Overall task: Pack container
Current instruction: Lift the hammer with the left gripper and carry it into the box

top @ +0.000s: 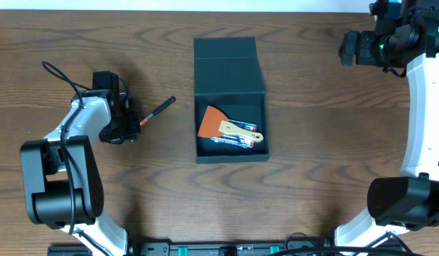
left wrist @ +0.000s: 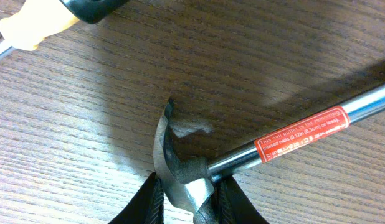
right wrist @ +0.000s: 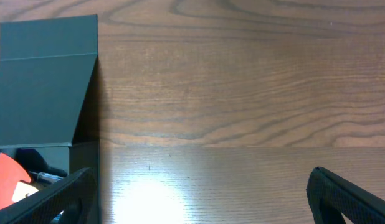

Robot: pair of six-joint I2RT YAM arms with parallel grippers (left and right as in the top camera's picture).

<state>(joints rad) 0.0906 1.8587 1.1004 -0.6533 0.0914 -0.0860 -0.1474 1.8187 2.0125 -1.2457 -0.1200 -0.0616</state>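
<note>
- Dark brown wood-grain bench (top: 312,142) fills the whole view, with an arm standing at each end.
- At the middle of it sits the dark teal-green, shallow cardboard container (top: 229,71), its hinged flap lid thrown open toward the far edge.
- Inside the container lies an orange-bladed scraper with a pale wooden handle (top: 214,124), resting over some blue-marked pieces too small to make out.
- Well to the left of the container, the left tool (top: 127,122) is down at the bench, clamped on the head of a steel claw hammer (left wrist: 180,165).
- From the left wrist, a black finger (left wrist: 149,199) presses each side of the hammer head, and the shiny shaft with its red label runs off to the right.
- Seen from overhead, the hammer's dark grip points toward the container without reaching it.
- At the far right corner is the right tool (right wrist: 200,177), fingers spread wide with nothing between them, and the container's lid (right wrist: 49,93) off to its left.
</note>
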